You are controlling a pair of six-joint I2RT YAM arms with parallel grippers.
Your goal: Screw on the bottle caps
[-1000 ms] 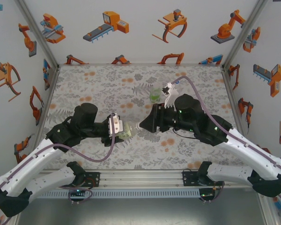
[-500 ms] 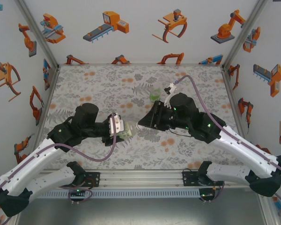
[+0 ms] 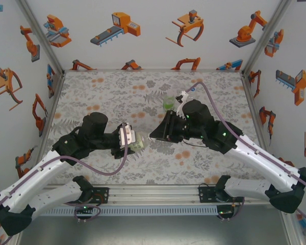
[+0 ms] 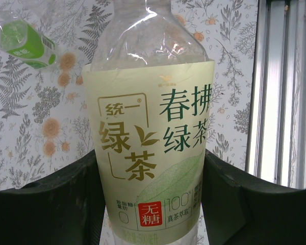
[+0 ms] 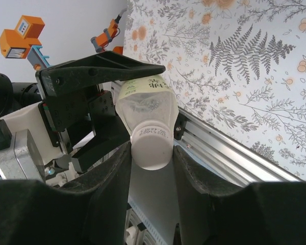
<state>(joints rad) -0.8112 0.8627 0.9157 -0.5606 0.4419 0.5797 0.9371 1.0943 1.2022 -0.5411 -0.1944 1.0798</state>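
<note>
Right wrist view shows the right pincer (image 5: 152,155), narrowed over the last second, now closing on the white cap (image 5: 152,143) sitting on the pale-label bottle (image 5: 143,94), which the left pincer (image 4: 150,194) grips above the counter (image 5: 255,76), so twisting can likely begin soon.

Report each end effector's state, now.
Left end effector: closed on the pale-label bottle.
Right end effector: closing on the white cap on that bottle.
</note>
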